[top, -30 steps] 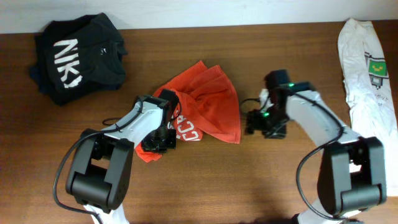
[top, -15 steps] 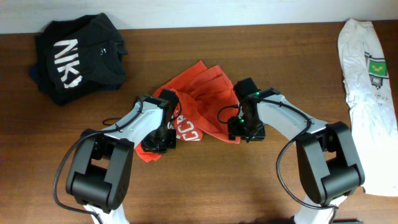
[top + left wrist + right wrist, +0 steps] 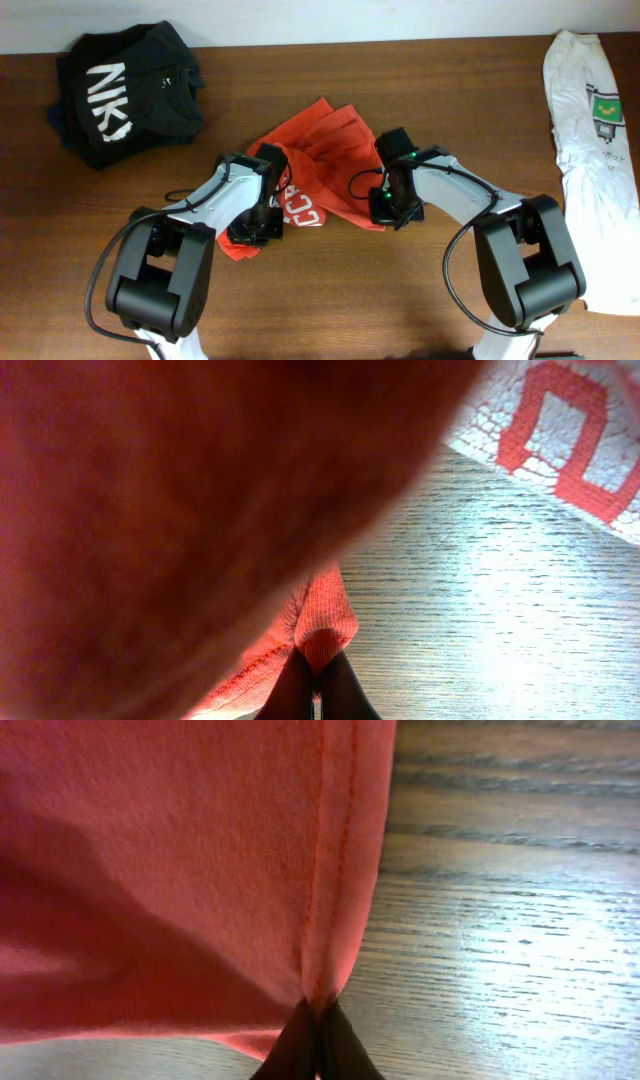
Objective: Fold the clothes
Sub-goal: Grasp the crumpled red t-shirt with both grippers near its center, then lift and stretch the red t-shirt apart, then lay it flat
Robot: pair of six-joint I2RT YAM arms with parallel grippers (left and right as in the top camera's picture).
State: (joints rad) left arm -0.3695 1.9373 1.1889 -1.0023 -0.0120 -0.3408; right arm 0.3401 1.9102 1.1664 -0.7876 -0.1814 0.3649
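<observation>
The brown wooden table (image 3: 330,290) carried three garments. A black garment (image 3: 125,92) with large white lettering lay crumpled at the far left. An orange-red T-shirt (image 3: 335,165) lay bunched at the centre, white lettering showing at its near left. A white garment (image 3: 590,120) with a small green print lay lengthwise along the right edge, well apart.

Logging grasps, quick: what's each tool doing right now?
Left tool: closed on the orange-red T-shirt.
Right tool: closed on the orange-red T-shirt's hem.
</observation>
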